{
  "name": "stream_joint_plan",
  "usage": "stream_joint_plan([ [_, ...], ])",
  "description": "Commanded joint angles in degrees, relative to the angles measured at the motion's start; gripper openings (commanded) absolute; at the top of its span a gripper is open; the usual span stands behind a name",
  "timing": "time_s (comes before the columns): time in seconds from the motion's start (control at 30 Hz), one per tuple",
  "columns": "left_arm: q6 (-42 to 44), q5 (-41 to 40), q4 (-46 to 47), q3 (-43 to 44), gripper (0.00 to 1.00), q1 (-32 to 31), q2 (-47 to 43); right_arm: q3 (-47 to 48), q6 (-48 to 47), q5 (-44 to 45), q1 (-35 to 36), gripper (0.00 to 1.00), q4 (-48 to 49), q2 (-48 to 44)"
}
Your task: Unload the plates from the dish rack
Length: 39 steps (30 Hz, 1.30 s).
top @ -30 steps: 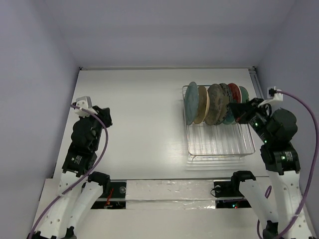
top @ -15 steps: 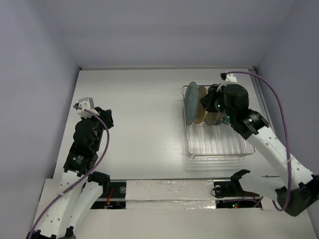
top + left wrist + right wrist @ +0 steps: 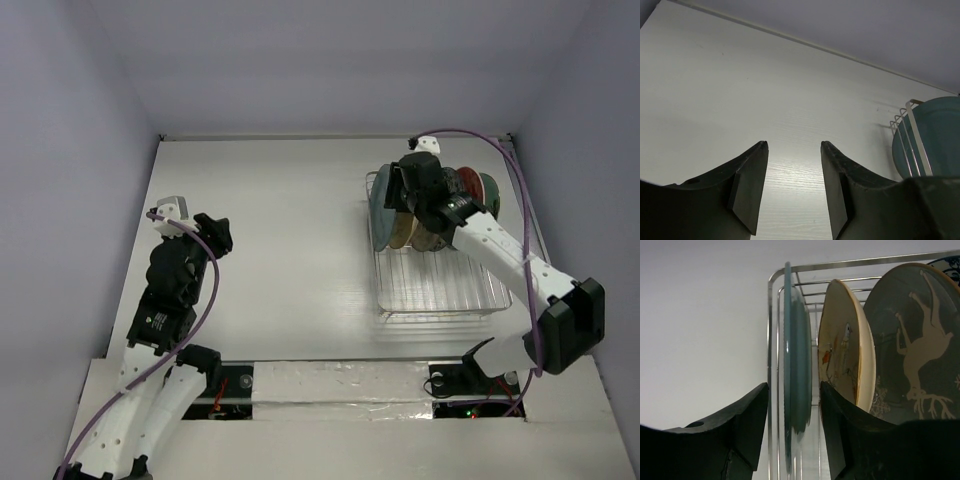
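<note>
The silver wire dish rack (image 3: 440,285) holds several plates upright along its back. In the top view the teal plate (image 3: 381,218) stands leftmost, then a cream plate (image 3: 404,228), with a red plate (image 3: 470,184) and a pale green plate (image 3: 490,188) at the right. My right gripper (image 3: 398,195) hovers over the left end of the row. In its wrist view the right gripper (image 3: 794,385) is open and straddles the edge-on teal plate (image 3: 796,350), a gap on both sides. Beside it stand the cream floral plate (image 3: 846,355) and a grey-brown deer plate (image 3: 910,350). My left gripper (image 3: 215,232) is open over bare table, far left of the rack.
The rack's rim wire (image 3: 771,330) runs just left of the teal plate. The left wrist view shows the left gripper (image 3: 794,145) over white table (image 3: 740,90), with the rack's corner (image 3: 910,131) and teal plate (image 3: 937,140) at far right. Walls enclose the table.
My right arm swung from the rack's right side across to the left end of the plate row, and its jaws opened. The left gripper opened too, hardly moving.
</note>
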Motion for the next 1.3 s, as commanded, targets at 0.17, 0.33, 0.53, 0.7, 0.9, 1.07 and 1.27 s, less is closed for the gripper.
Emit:
stream_joint_plan([
  [0.17, 0.00, 0.17, 2.04, -0.76, 0.45, -0.17, -1.32, 7.13, -1.42, 9.68, 1.01, 0.29, -3.32, 6.16],
  [0.33, 0.09, 0.17, 1.60, -0.49, 0.48, -0.17, -1.85, 10.99, -2.13, 12.57, 2.15, 0.00, -4.65, 6.61],
  [0.53, -0.09, 0.17, 1.68, -0.76, 0.65, -0.17, -2.20, 18.29, -4.14, 17.31, 4.34, 0.00, -7.98, 6.78],
  [0.7, -0.09, 0.17, 1.60, -0.67, 0.70, -0.69, -2.37, 26.45, -6.78, 21.63, 6.10, 0.00, -12.11, 6.08],
  [0.9, -0.09, 0.17, 1.68, -0.84, 0.70, -0.69, -2.72, 32.62, -8.98, 22.87, 8.04, 0.00, -13.88, 1.35],
  [1.07, -0.09, 0.17, 1.77, -0.84, 0.71, -0.69, -3.34, 20.47, -3.04, 1.73, 8.83, 0.00, 5.02, -3.41],
  [1.27, -0.09, 0.17, 1.42, -0.84, 0.71, -0.69, -3.25, 13.55, 12.26, -17.21, 9.97, 0.00, 28.08, 6.94],
])
